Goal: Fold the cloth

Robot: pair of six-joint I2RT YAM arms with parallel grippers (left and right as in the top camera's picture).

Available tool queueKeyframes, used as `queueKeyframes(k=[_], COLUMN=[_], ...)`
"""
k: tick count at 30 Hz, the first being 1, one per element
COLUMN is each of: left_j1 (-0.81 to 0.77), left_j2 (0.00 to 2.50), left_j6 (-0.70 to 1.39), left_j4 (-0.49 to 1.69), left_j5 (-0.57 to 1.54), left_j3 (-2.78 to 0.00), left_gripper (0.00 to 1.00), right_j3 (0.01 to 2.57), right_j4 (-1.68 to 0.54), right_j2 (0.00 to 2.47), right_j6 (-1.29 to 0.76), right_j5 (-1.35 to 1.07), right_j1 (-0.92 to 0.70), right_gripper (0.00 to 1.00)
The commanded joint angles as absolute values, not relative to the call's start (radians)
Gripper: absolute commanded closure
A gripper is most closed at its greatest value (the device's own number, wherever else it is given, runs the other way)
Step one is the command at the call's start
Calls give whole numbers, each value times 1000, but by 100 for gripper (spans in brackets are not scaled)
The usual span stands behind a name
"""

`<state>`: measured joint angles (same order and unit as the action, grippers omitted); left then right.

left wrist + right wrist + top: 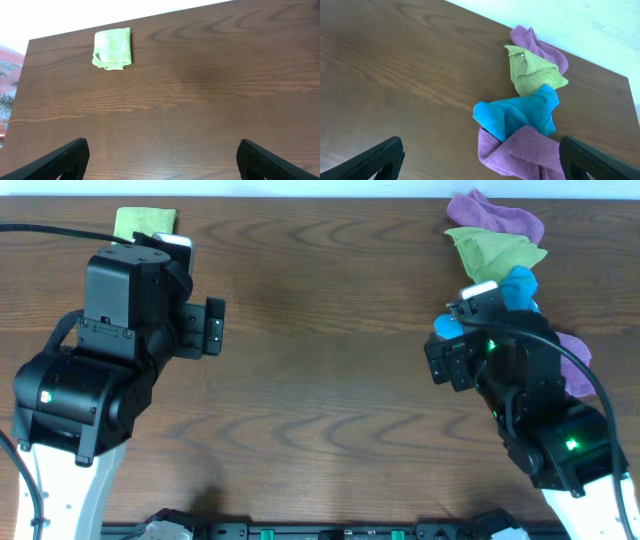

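Lying flat at the far left corner of the worktop [320,360], a folded green cloth [112,48] sits well ahead of the left claw [162,150], whose jaws are spread wide with nothing between them. The right claw [481,147] is equally wide and empty, hanging over the near end of a heap of crumpled cloths [520,115]: purple, olive, blue, purple.

Soft, even light falls from above on the bench [330,330]. The wood grain reads sharp in every view, and only a faint, blurred shadow lies beside the left arm [90,380]. Small green lamps glow on the right arm [545,410]. Beyond the bench's far edge both wrist views blow out to white. The tips of the left claw [162,159], close to the lens, show dark and slightly soft.
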<state>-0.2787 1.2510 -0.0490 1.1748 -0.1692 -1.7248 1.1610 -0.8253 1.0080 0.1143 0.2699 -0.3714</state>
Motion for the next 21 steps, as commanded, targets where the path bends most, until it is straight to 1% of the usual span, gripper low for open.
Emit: queueKeyframes(k=[1,5,7,10,13,17,21], left_j1=[-281,-281,-281,-281,-281,-247,-130], left_j2=[1253,1253,1252,1227,1134,935,792], left_j6=[-37,-38,-38,-83,-79,-79,-121], left_j4=[1178,1179,1225,1325,1386,1326,1227], left_j5=[-191,-191,-191,-257,-262,-262,-260], left_j3=[-1732,-1732,-1732,-1732,-1732,-1732,-1651], left_gripper=[5,4,5,5,5,4,4], right_j3=[1163,1163,1163,1163,1163,1163,1163], right_j4=[-839,-859,-868,-869,-868,-869,-868], right_j2=[1010,1012,1012,1013,1013,1013,1013], right_j6=[128,128,128,128,128,128,128], right_j5=[281,281,281,281,281,281,281], right_j1=[-367,-367,-367,-367,-367,-367,-367], right_gripper=[1,1,1,1,1,1,1])
